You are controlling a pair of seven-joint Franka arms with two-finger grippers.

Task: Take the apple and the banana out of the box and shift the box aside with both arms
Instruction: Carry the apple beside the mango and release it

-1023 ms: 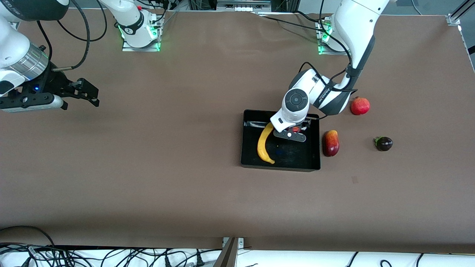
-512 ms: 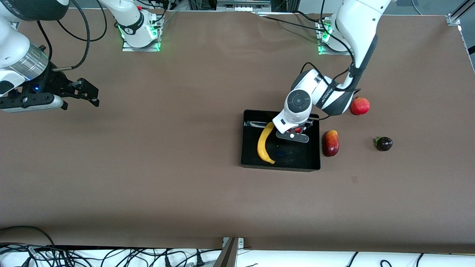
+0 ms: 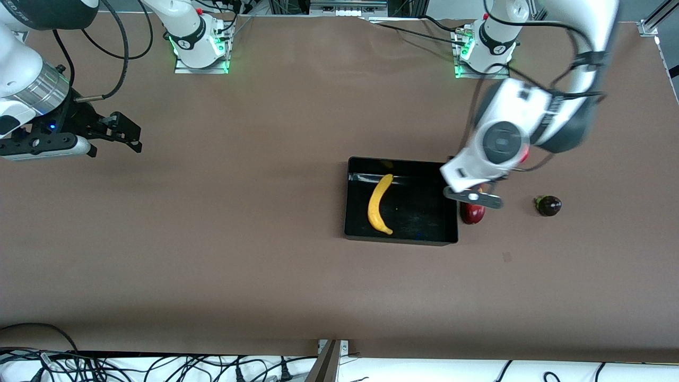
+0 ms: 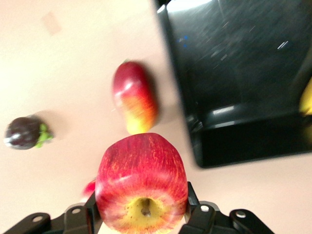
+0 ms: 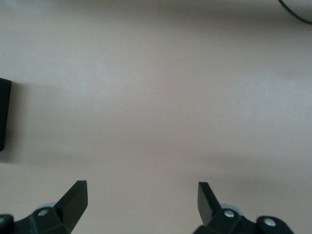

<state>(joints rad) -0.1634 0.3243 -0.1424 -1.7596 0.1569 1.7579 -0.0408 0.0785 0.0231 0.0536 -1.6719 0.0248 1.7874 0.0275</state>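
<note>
My left tool (image 4: 141, 222) is clenched on the apple (image 4: 141, 183), up over the mango (image 4: 135, 102) just beside the box (image 3: 424, 215) — a release here would drop apple onto mango and send it rolling. Banana (image 3: 380, 203) lies in the box. My right tool (image 5: 141, 202) waits, released, over bare surface (image 3: 238, 254) well apart from the box.
</note>
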